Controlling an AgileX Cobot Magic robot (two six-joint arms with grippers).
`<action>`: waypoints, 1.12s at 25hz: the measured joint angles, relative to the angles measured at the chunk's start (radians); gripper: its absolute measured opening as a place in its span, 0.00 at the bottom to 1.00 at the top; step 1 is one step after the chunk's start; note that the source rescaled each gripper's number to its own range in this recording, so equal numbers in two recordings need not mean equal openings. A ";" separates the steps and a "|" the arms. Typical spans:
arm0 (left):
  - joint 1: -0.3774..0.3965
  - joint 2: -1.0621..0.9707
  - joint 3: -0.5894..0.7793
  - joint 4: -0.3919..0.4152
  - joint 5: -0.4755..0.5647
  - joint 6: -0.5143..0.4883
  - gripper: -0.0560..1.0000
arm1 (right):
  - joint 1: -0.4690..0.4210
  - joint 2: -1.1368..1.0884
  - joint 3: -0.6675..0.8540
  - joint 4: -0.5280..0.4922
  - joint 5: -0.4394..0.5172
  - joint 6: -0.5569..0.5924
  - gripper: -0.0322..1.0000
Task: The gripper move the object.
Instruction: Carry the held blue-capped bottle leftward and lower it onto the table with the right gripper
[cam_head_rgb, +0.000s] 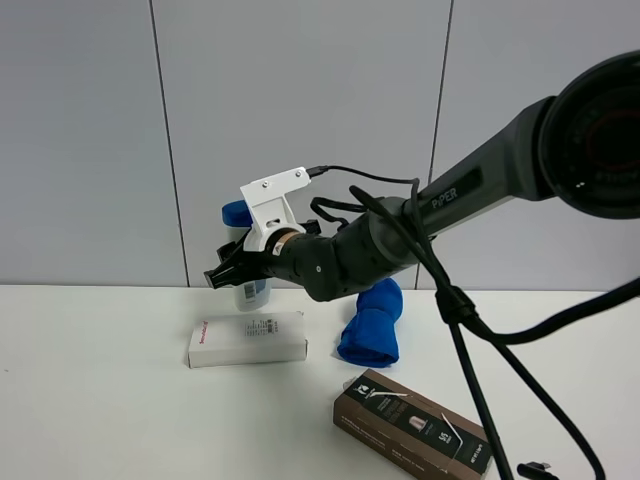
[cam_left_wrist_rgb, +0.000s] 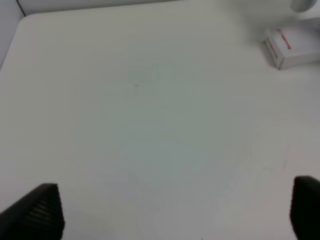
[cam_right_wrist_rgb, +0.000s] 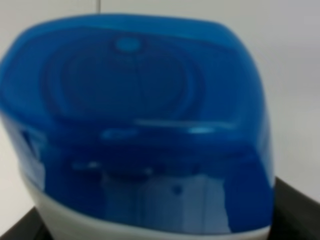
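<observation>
Right wrist view first, and the object (cam_right_wrist_rgb: 75, 220) fills it: blue cap (cam_right_wrist_rgb: 135, 110) right up against the lens, white body beneath, a dark jaw peeking in at either lower corner; so the right gripper (cam_head_rgb: 238, 275) is closed on the object, clamped across its white body, with nothing else in its grasp.

Over to the exterior high view; the right arm stretches in from the right and across the middle. The object stands upright in the jaws, long axis vertical, cap on top, at the far side of the table (cam_head_rgb: 100, 400), just behind the white box (cam_head_rgb: 247, 338). Whether its base rests on the table or hangs just clear, I cannot tell. The blue cloth (cam_head_rgb: 372, 322) lies right of that box, below the forearm; the dark box (cam_head_rgb: 412, 422) sits nearer the camera.

The relation that counts: the object sits square between the jaws, its axis crosswise to them. My judgement is that any move now is a carry, and the white box in front is the thing to clear.

The left gripper (cam_left_wrist_rgb: 175, 192) has its fingers wide apart over bare table and holds nothing, well apart from the object; this is the right arm's job.
</observation>
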 joint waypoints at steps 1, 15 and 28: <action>0.000 0.000 0.000 0.000 0.000 0.000 1.00 | 0.000 0.007 0.000 0.006 0.000 0.000 0.03; 0.000 0.000 0.000 0.000 0.000 0.000 1.00 | -0.011 0.021 0.000 0.043 -0.018 -0.009 0.03; 0.000 0.000 0.000 0.000 0.000 0.000 1.00 | -0.011 0.040 -0.001 0.053 -0.023 -0.009 0.03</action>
